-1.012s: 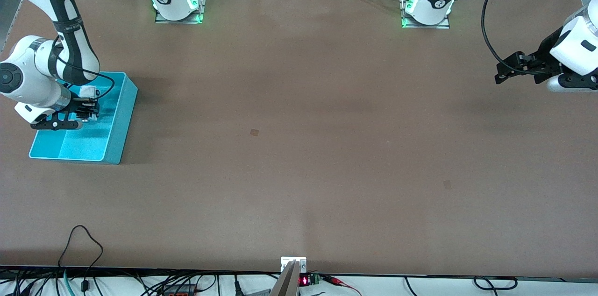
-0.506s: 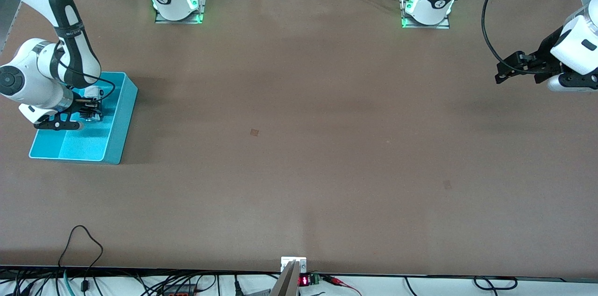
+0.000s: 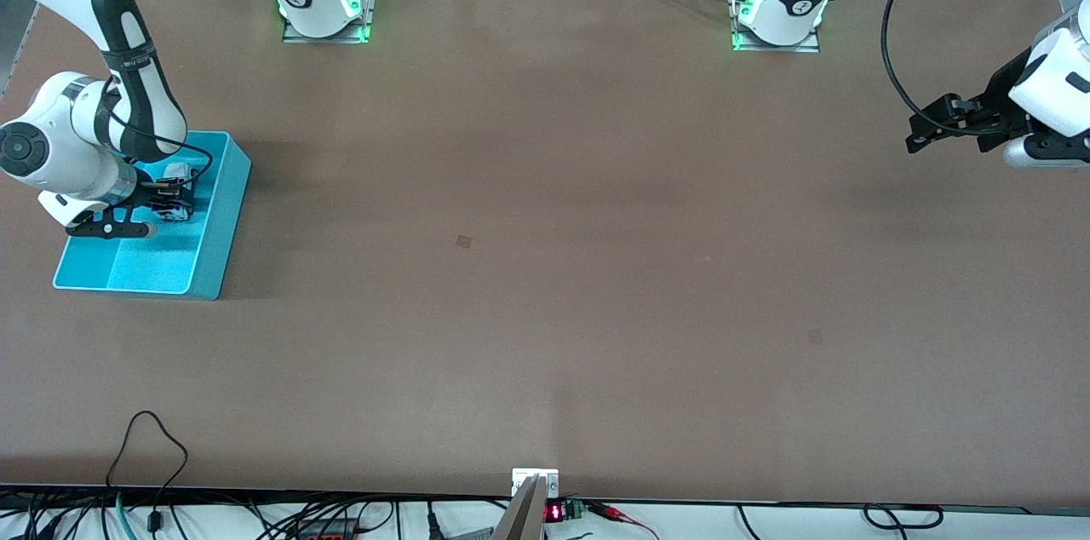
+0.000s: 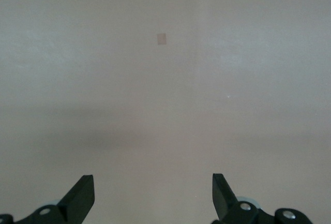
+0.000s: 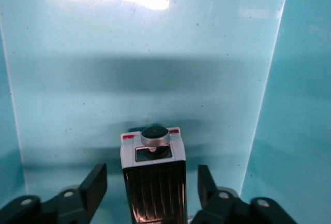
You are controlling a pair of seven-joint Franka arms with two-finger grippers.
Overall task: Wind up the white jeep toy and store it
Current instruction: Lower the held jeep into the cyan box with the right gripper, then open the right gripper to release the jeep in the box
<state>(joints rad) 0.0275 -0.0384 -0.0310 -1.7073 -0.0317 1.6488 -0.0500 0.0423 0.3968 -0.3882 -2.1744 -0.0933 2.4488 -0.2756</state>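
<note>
Right gripper point(image 5: 150, 193): fingers spread, white jeep toy point(image 5: 153, 175) loose between them in the cyan bin point(image 3: 223, 221).
Left gripper point(image 4: 152, 195): open, waiting over the table.
Tip: lift straight up, clear of the toy.

White arms point(image 3: 64, 140), black fingers point(image 5: 95, 185), black cables point(image 3: 894, 54)

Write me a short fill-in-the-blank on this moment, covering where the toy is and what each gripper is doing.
1. The white jeep toy lies inside the cyan ____.
2. The right gripper is ____, its fingers apart from the toy.
3. The left gripper holds ____ over bare table.

Missing words: bin; open; nothing
</note>
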